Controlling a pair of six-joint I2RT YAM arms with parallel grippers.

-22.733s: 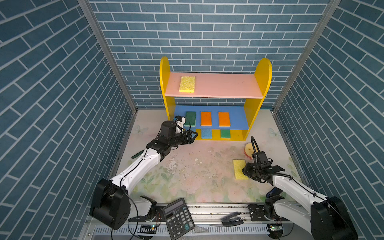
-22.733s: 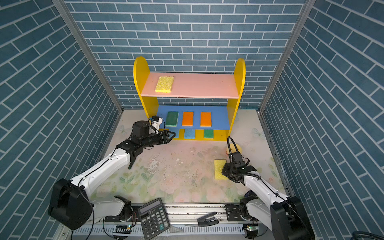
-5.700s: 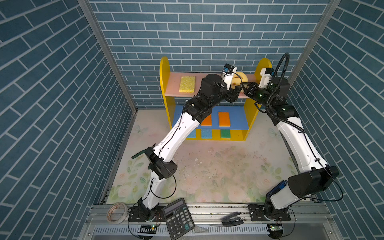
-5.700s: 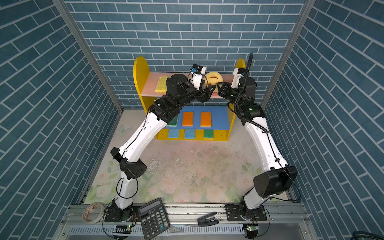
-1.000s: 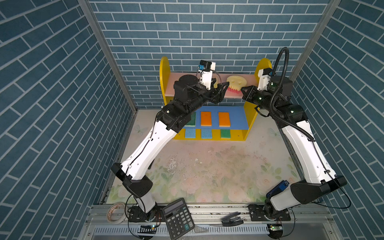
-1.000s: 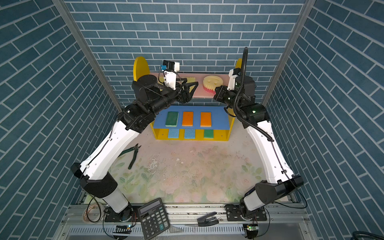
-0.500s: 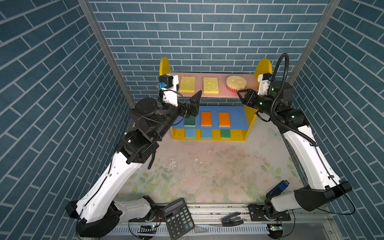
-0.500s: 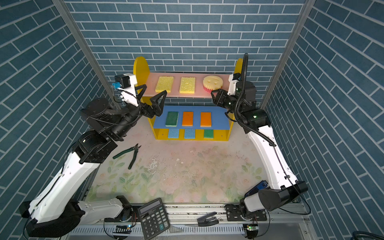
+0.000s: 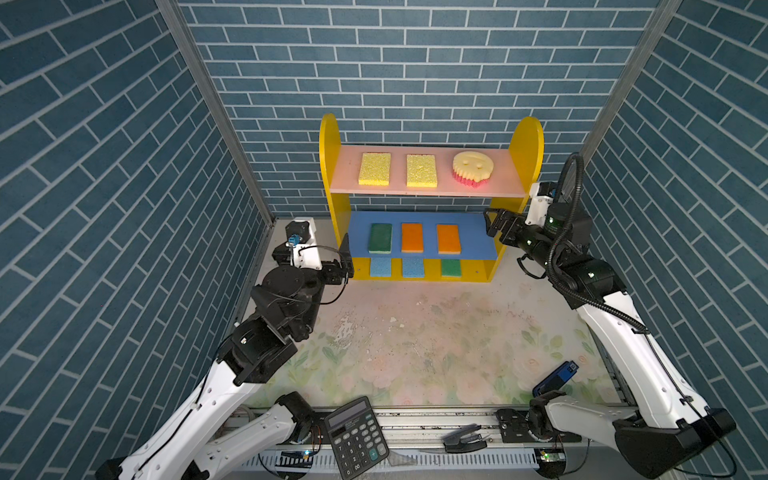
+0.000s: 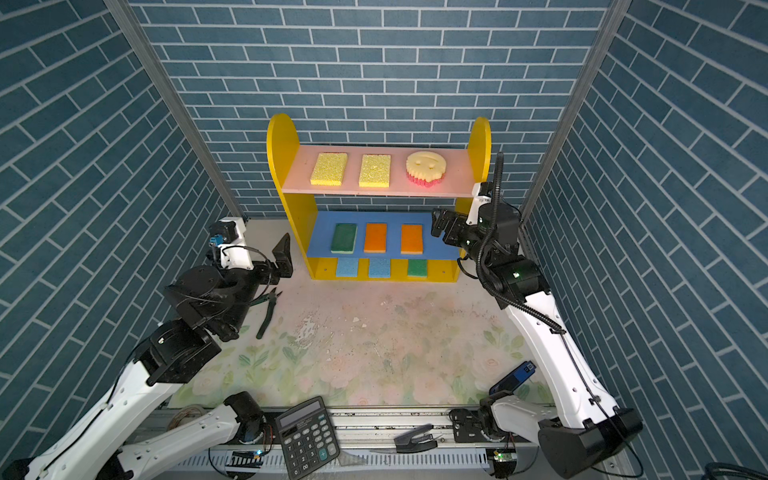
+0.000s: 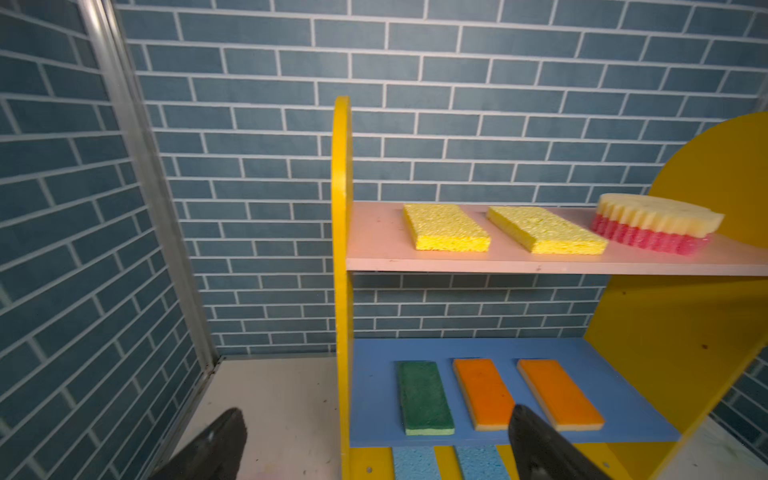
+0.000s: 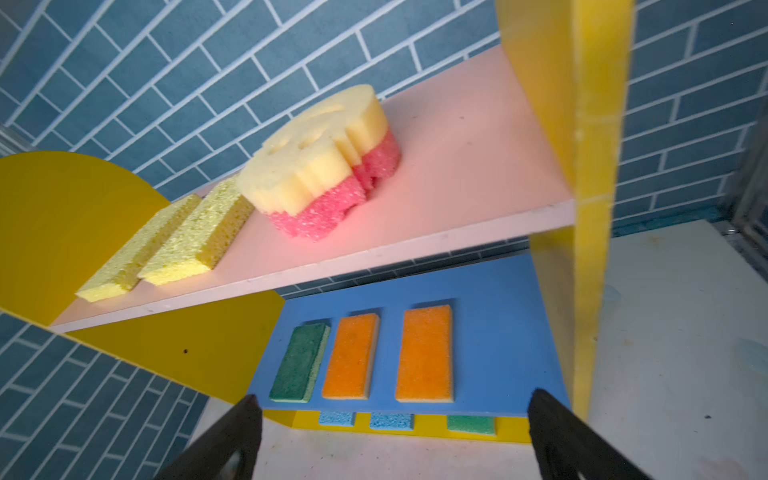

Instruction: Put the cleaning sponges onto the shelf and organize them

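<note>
The shelf [image 9: 527, 141] stands at the back wall. Its pink top board carries two yellow cleaning sponges [image 9: 375, 168] [image 9: 422, 170] and the round smiley one [image 9: 473, 168]. On the blue middle board lie a green sponge [image 9: 380, 238] and two orange ones [image 9: 412, 237]. Two light blue ones [image 9: 380, 267] and a green one [image 9: 451, 268] rest on the yellow base. My left gripper [image 9: 346, 257] [image 11: 376, 415] hangs open and empty just left of the shelf. My right gripper [image 9: 494, 222] [image 12: 395, 399] is open and empty at the right side panel.
A black calculator [image 9: 356, 436] lies on the front rail beside a black stapler [image 9: 463, 436]. Green-handled pliers [image 10: 266, 309] lie on the floor under my left arm. A blue device [image 9: 556, 377] sits near the right arm's base. Brick walls close in on three sides.
Both grippers have let go of sponges on the top board and opened wide. Both arms have pulled back, the left to the shelf's left side, the right to its right panel.
</note>
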